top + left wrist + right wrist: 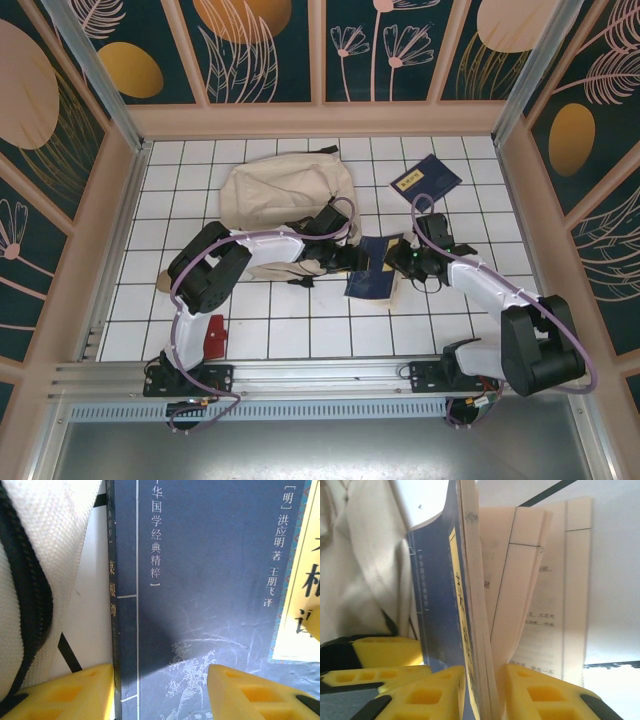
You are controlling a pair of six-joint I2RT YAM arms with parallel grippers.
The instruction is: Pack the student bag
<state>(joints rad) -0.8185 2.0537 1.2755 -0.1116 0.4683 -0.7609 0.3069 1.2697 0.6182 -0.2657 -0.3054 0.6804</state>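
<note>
- The right tool [482, 697] is clenched on the upright edge of a blue book [437, 605]. One yellow finger presses the cover side and the other the pages, and loose pages fan out to the right of the grip.
- The left tool [160, 695] is half open. Its two yellow fingers stand well apart against the face of the same book's cover [200, 580], one by the spine and one further across.
- From above, both tools [345, 258] [400, 262] meet at this book [372, 280], mid-tabletop.
- The bag [285, 190], cream cloth with a black zipper line [30, 590], lies slumped on the tabletop [300, 330] just beyond the left tool, its near edge beside the book's spine.
- The book is outside the bag; I cannot tell what is inside the bag or whether its mouth is open.
- A second blue book [425, 178] lies flat toward the far right, apart from the bag.
- A red flat thing [216, 335] lies by the left arm's base.
</note>
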